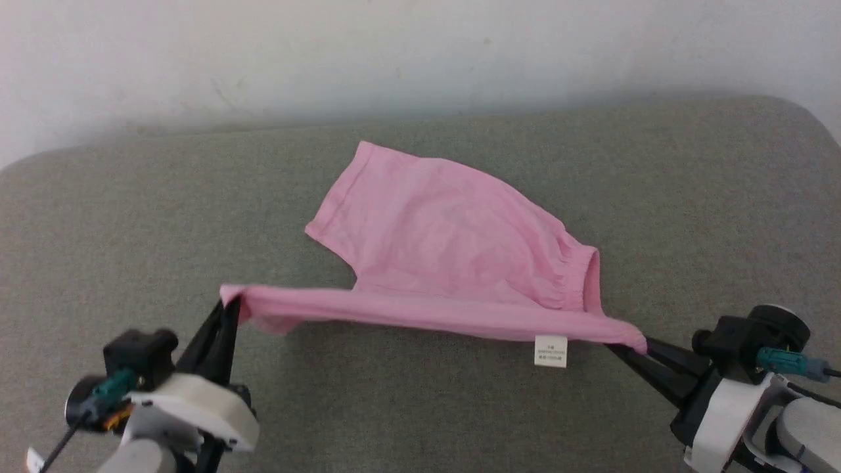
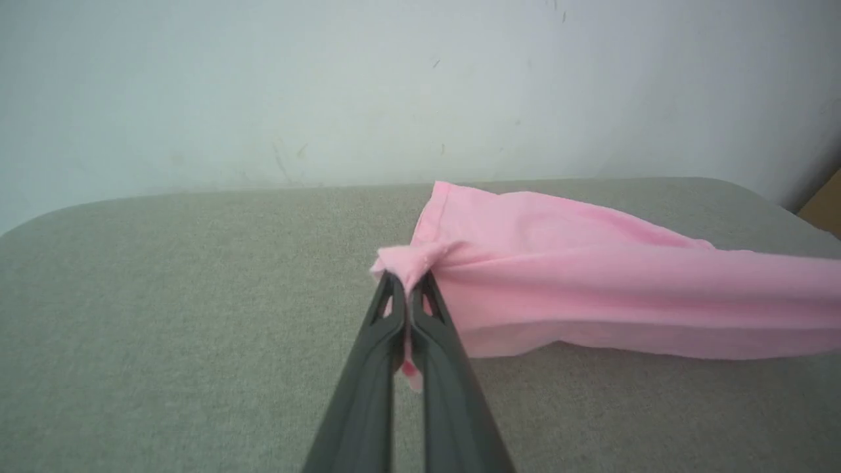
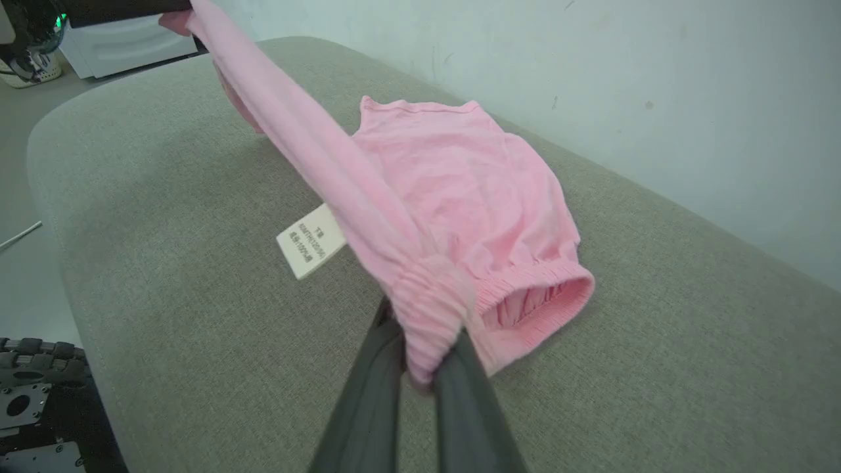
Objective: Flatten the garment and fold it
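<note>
Stretching between both grippers, the near edge of the garment (image 1: 447, 230) hangs taut as a pink band just above the grey cushion (image 1: 131, 217). The left gripper (image 1: 230, 305), at 8 o'clock in the head view, is clenched on one bunched corner of the cloth. In the left wrist view a scrap of pink pokes out between its fingers. The right gripper (image 1: 640, 348), at 4 o'clock, is pinched on the gathered waistband end. The rest of the garment lies mildly wrinkled on the cushion, toward 12 o'clock from the band, with its hem at 11 o'clock. A white label (image 1: 550, 350) dangles from the band at 5 o'clock, near the right gripper. A pale wall (image 1: 394, 52) stands behind the cushion at 12 o'clock.
</note>
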`<state>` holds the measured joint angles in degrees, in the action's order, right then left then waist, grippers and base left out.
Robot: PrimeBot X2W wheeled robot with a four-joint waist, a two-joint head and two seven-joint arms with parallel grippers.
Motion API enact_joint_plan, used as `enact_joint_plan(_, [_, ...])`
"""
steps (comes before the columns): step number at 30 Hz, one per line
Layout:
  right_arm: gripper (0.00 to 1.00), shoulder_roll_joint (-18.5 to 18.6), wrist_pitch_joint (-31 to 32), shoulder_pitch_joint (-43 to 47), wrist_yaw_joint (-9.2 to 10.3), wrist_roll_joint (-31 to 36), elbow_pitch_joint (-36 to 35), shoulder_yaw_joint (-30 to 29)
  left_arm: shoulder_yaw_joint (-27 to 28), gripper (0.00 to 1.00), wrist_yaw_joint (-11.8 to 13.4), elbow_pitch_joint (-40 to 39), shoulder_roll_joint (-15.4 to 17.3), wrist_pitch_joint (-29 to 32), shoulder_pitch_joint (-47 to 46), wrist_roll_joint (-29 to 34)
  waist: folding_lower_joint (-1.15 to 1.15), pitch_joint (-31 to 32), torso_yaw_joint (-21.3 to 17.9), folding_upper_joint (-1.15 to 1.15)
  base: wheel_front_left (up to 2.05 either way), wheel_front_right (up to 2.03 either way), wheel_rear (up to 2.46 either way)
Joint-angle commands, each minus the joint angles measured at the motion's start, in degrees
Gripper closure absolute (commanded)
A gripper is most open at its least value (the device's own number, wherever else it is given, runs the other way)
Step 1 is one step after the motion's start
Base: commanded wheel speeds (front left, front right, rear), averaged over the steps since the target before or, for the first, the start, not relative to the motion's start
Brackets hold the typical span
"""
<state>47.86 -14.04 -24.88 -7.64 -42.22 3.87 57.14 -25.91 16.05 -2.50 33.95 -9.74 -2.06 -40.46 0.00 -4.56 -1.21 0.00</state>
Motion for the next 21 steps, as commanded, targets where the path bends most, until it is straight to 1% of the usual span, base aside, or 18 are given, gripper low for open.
enact_joint_plan(1, [1.00,-0.86,0.64,-0.33,0.15,1.28,0.55,-2.07,-0.67,1.00,-1.23,1.71,-0.10,0.81,-5.47,1.72,0.00,-2.77,-1.49,0.00,0.00,0.00,0.00])
enact_joint_plan(4, [1.00,-2.63,1.61,-2.17,0.15,2.75,1.68,-5.07,-2.37,1.00,-3.14,4.76,-0.93,2.51,-13.86,4.20,0.00,-6.41,-3.06,0.00,0.00,0.00,0.00])
enact_joint_plan(5, [1.00,-2.63,1.61,-2.17,0.15,2.75,1.68,-5.07,-2.37,1.00,-3.14,4.76,-0.93,2.51,-13.86,4.20,0.00,-6.41,-3.06,0.00,0.00,0.00,0.00])
enact_joint_plan(6, [1.00,-3.20,1.86,-3.04,0.15,3.39,2.13,-5.97,-2.73,1.00,-3.66,5.93,-1.40,2.93,-16.72,4.87,0.00,-7.86,-3.59,0.00,0.00,0.00,0.00])
enact_joint_plan(13, [1.00,-8.43,2.13,-10.48,0.15,6.75,7.49,-10.37,-4.92,1.00,-7.41,17.25,-4.48,5.43,-35.70,9.12,0.00,-17.64,-6.92,0.00,0.00,0.00,0.00])
enact_joint_plan(17, [1.00,-11.49,3.23,-15.15,0.15,8.04,11.49,-10.12,-6.76,1.00,-9.82,26.00,-6.96,6.57,-45.44,11.26,0.00,-21.98,-8.78,0.00,0.00,0.00,0.00])
enact_joint_plan(19, [1.00,-13.07,3.77,-17.67,0.15,8.07,13.33,-9.26,-7.74,1.00,-11.16,31.02,-8.08,7.41,-49.11,11.88,0.00,-23.55,-9.70,0.00,0.00,0.00,0.00])
enact_joint_plan(21, [1.00,-14.85,3.85,-19.93,0.15,7.35,15.41,-8.54,-8.77,1.00,-11.88,36.09,-8.64,7.90,-52.09,13.04,0.00,-24.75,-10.58,0.00,0.00,0.00,0.00])
